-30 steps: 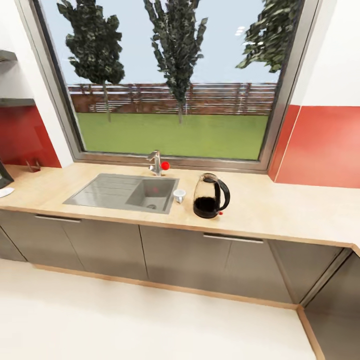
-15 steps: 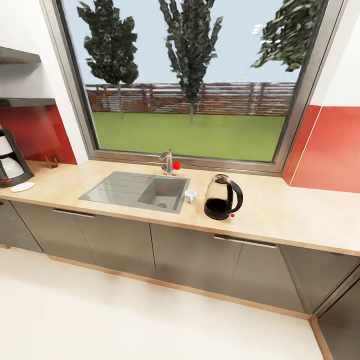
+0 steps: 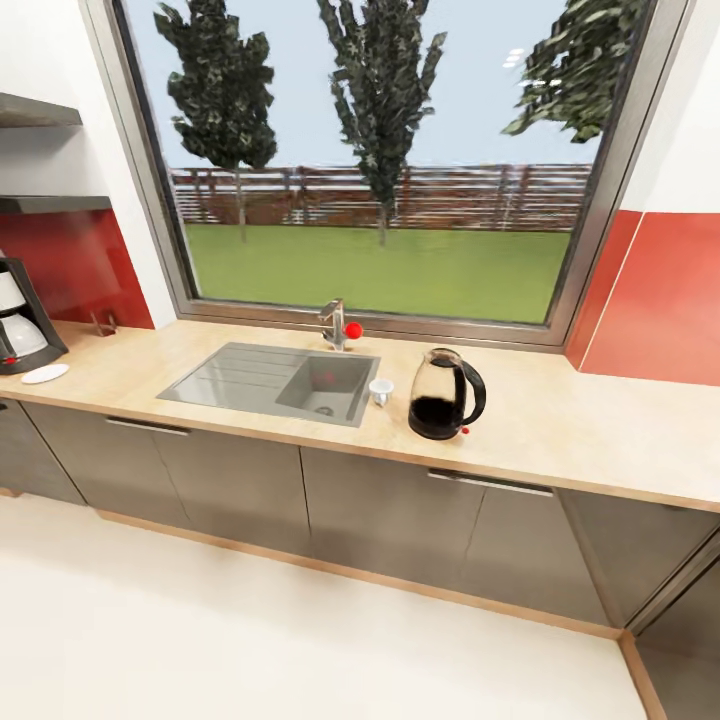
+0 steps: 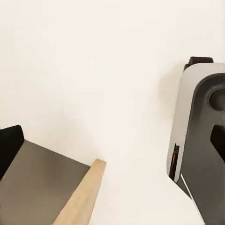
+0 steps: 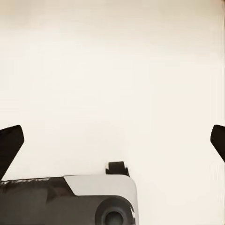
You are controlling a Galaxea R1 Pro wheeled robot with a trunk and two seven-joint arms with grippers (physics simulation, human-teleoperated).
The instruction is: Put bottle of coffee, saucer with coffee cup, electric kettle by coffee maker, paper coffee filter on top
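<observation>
We're facing the counter (image 3: 560, 440) under the window (image 3: 390, 160).

Far left: coffee maker (image 3: 22, 318) on the counter against the red wall, saucer (image 3: 45, 374) flat on the counter just near-right of it. Shelves (image 3: 45, 205) on the wall above; we can't make out anything on them.

Middle: sink (image 3: 270, 380) set into the counter, tap (image 3: 335, 325) at its far edge. Cup (image 3: 381, 391) stands upright on the counter just right of the sink. Kettle (image 3: 445, 395) just right of the cup, upright, handle to the right, dark lower part. Both well apart from the coffee maker.

Left wrist view: left gripper (image 4: 112, 150) over pale floor (image 4: 93, 70), fingers spread wide, nothing between them; robot base (image 4: 201, 140) and a cabinet corner (image 4: 56, 192) below.

Right wrist view: right gripper (image 5: 112, 140) also spread wide, nothing held, over the floor and base.
</observation>
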